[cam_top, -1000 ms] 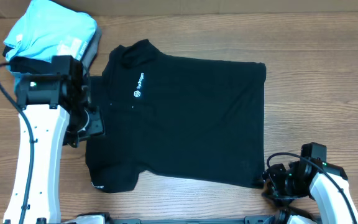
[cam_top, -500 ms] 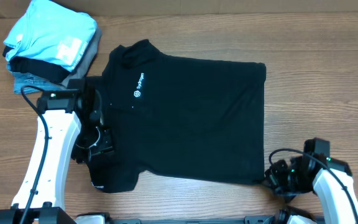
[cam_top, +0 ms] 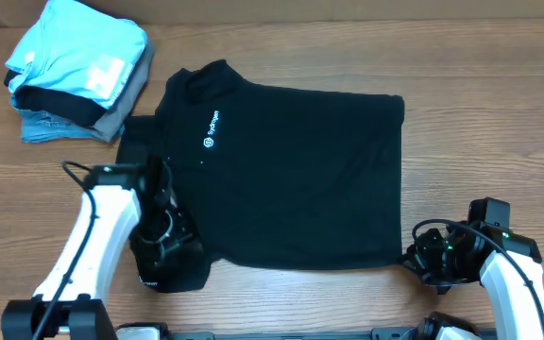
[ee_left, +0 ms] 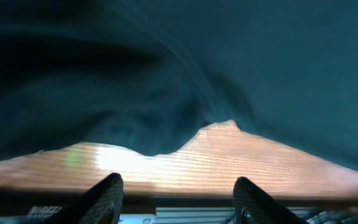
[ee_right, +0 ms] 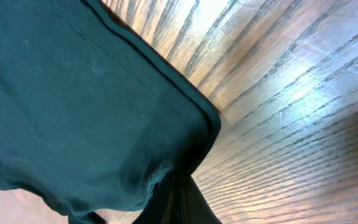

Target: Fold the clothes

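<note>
The clothes, a black collared shirt [cam_top: 291, 170] with a small white chest logo [cam_top: 211, 132], lie flat on the wooden table, collar to the left. My left gripper [cam_top: 166, 244] hovers over the near sleeve [cam_top: 173, 269]. In the left wrist view this gripper [ee_left: 179, 198] is open, its fingertips [ee_left: 107, 193] wide apart with nothing between them and the shirt's edge [ee_left: 166, 118] just ahead. My right gripper [cam_top: 421, 260] is at the shirt's near right hem corner. In the right wrist view it [ee_right: 180, 198] is shut on that corner [ee_right: 191, 146].
A stack of folded garments, light blue [cam_top: 78, 47] on top of grey and denim ones [cam_top: 74, 123], sits at the far left corner. Bare wood [cam_top: 499, 123] lies to the right of the shirt. The table's near edge [ee_left: 185, 214] is close under the left gripper.
My left arm has come down and nearer from the shirt's left edge to the near sleeve. The right gripper has shut on the hem corner and shifted slightly right.
</note>
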Available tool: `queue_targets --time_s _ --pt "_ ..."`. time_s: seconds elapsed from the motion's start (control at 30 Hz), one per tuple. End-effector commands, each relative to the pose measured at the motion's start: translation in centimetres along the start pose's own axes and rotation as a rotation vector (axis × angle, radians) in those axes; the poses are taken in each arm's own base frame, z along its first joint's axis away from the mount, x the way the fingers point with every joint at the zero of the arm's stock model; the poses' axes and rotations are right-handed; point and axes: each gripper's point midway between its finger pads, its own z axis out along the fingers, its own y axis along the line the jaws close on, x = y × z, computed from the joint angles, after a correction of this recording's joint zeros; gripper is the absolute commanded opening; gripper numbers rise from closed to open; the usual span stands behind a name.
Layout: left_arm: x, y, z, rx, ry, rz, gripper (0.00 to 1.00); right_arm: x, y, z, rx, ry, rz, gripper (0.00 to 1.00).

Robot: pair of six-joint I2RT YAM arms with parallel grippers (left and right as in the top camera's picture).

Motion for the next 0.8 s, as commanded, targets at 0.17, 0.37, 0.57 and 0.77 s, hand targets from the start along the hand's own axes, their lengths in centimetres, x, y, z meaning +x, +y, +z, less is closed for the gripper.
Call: queue_targets --time_s 0.17,0.37,0.57,0.77 --pt "2.8 2.4 4.7 -0.088 0.058 -0.101 0.6 -0.6 0.9 -0.4 -0.021 -0.022 -0.034 0.05" --pt "2.6 3.6 6.3 -0.149 0.01 -0.124 0.57 -0.7 1.0 -0.4 -0.025 -0.026 -0.036 0.05" --pt "2.5 3.5 6.4 -0.142 0.006 -0.126 0.38 -0.6 1.0 -0.5 -0.026 -0.024 -0.036 0.05" --pt "2.4 3.3 6.5 -0.135 -0.001 -0.183 0.61 -0.7 1.6 -0.7 -0.046 -0.022 -0.05 0.05"
